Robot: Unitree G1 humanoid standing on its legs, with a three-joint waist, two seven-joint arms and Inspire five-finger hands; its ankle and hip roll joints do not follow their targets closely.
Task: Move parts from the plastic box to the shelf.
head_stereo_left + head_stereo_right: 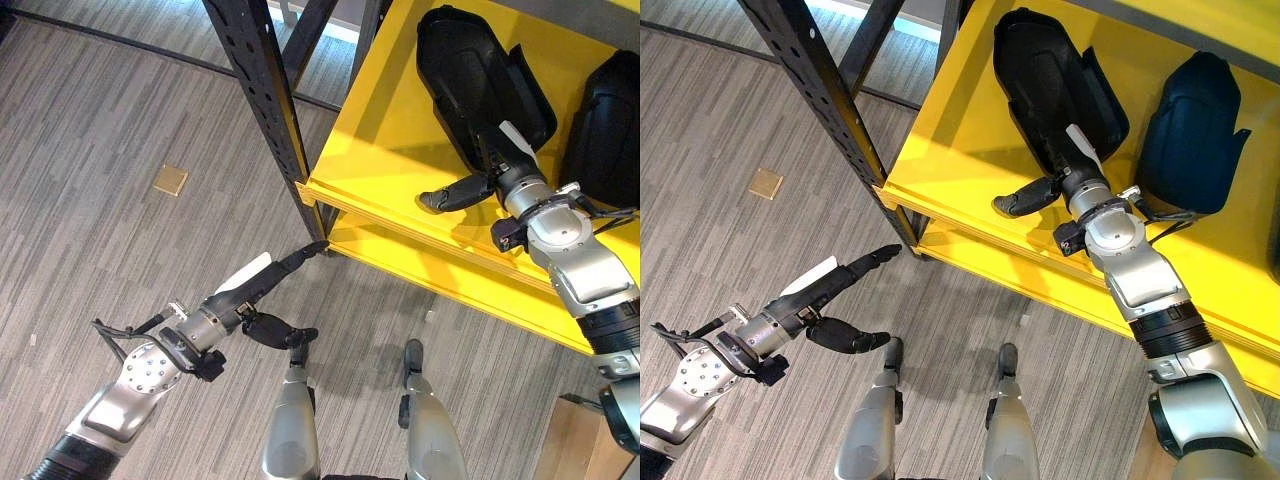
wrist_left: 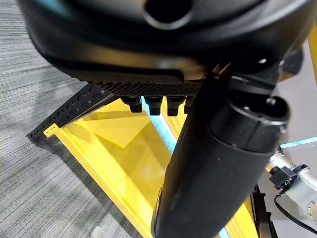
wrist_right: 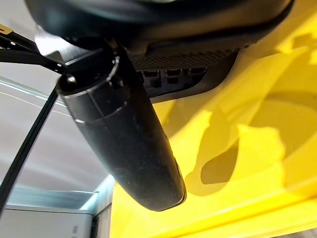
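Observation:
Two black moulded parts lie on the yellow shelf [image 1: 380, 150]: one [image 1: 470, 60] towards the left, the other [image 1: 605, 120] at the right. My right hand [image 1: 460, 192] reaches onto the shelf at the near end of the left part. Its fingers lie straight against that part and its thumb [image 3: 129, 144] sticks out sideways over bare yellow board, holding nothing. My left hand [image 1: 255, 290] hovers open over the floor. Its straight fingers point at the foot of the shelf's black post [image 1: 265, 90], and its thumb [image 2: 218, 163] hangs below.
The black perforated post stands at the shelf's left corner, with a second yellow board [image 1: 450, 275] lower down. A small tan square [image 1: 170, 180] lies on the grey plank floor. A cardboard box corner [image 1: 580, 440] shows at the lower right.

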